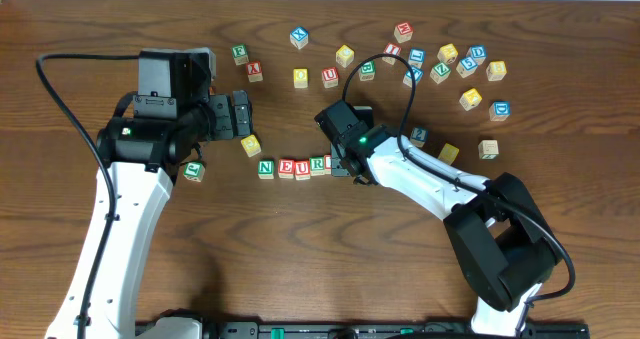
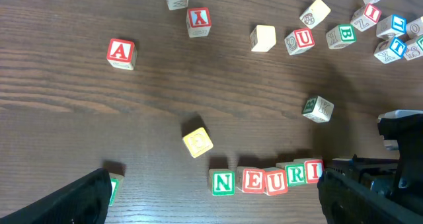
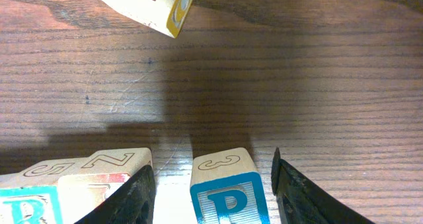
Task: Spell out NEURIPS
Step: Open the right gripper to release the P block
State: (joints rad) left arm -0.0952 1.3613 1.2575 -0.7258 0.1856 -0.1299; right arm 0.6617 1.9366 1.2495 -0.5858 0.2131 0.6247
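Five wooden cubes form a row reading N (image 2: 223, 182), E (image 2: 253, 180), U (image 2: 275, 180), R (image 2: 295, 174), I (image 2: 313, 172) at mid-table; in the overhead view the row (image 1: 295, 166) sits between the arms. The blue P cube (image 3: 228, 187) stands on the table just right of the I cube (image 3: 92, 184), between the fingers of my right gripper (image 3: 213, 168), with a gap on each side, so the gripper is open. My left gripper (image 2: 215, 204) hangs wide open above the row's left end, holding nothing. I cannot tell which loose cube is the S.
Loose cubes (image 1: 445, 64) crowd the back right. A red A cube (image 2: 121, 53), a yellow cube (image 2: 197, 142), a green K cube (image 2: 318, 108) and a green cube (image 1: 194, 170) lie around the row. Three more cubes (image 1: 448, 153) sit right of the right arm.
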